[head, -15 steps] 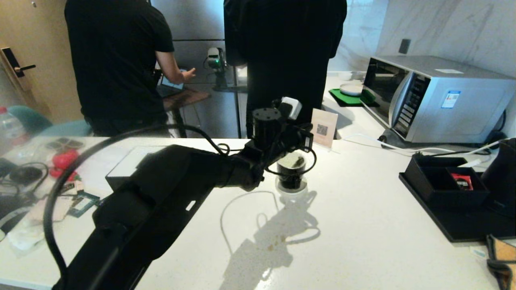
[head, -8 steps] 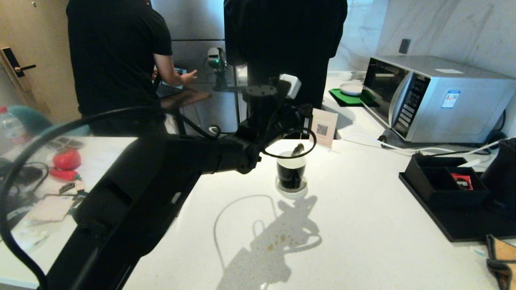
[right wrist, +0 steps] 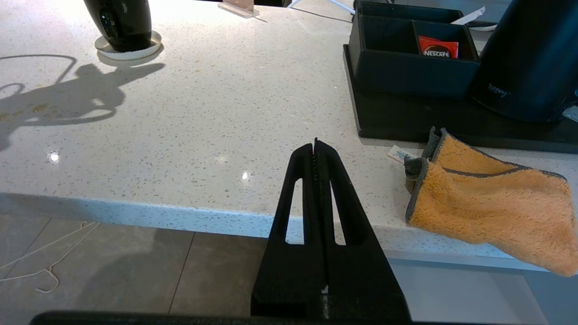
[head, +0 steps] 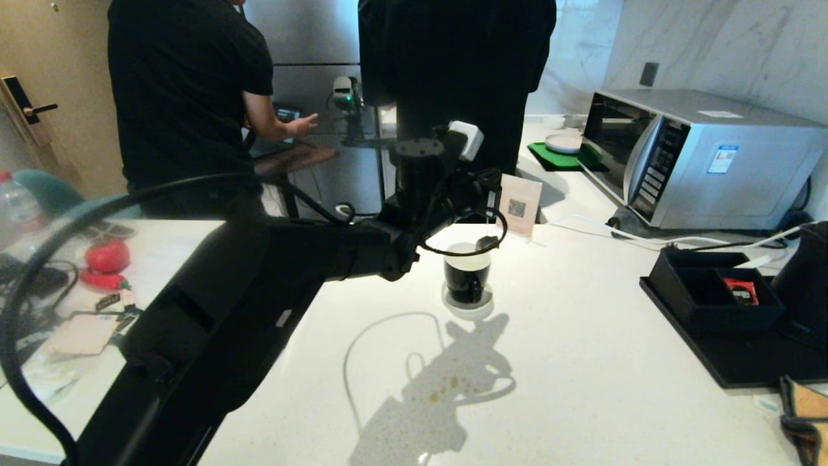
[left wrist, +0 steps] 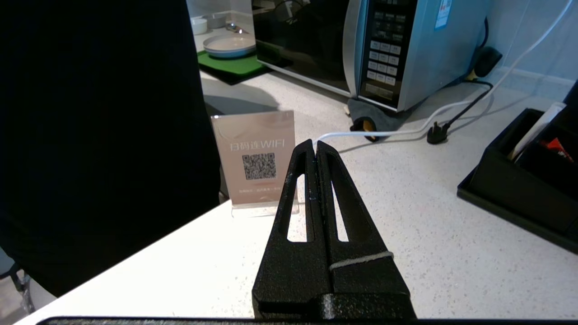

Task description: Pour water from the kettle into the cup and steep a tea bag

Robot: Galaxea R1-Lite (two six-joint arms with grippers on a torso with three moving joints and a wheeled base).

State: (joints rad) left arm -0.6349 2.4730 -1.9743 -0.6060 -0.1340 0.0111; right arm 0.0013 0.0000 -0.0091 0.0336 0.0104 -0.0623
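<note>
Left gripper [left wrist: 315,145] is up above the white counter [head: 582,362], over and just behind the cup [head: 467,278], fingers pressed together tip to tip. A dark tea bag [head: 484,243] hangs below it on a thin string, right at the cup's far rim. Looks like the string is pinched between the fingers, but neither the head view nor the wrist view shows the contact clearly.

Cup is black outside, white inside, sitting upright on its small white saucer [head: 467,303], mid-counter. Arm shadow falls on the counter in front of it. A WiFi QR sign [head: 519,206] stands just behind the cup.

Kettle [right wrist: 533,63] is well to the right of the cup, upright on a black tray [head: 731,362], next to a black compartment box [right wrist: 406,58] with a red Nescafé sachet [right wrist: 437,47] in one slot. Orange cloth [right wrist: 487,203] lies at the counter edge in front of the tray.

Right gripper [right wrist: 315,145] is parked low in front of the counter edge, fingers fully closed, empty.

Microwave [head: 698,162] at the back right, white cable [head: 621,236] trailing in front of it. Two people in black stand behind the counter; one has a hand [head: 299,123] out toward a small table.
</note>
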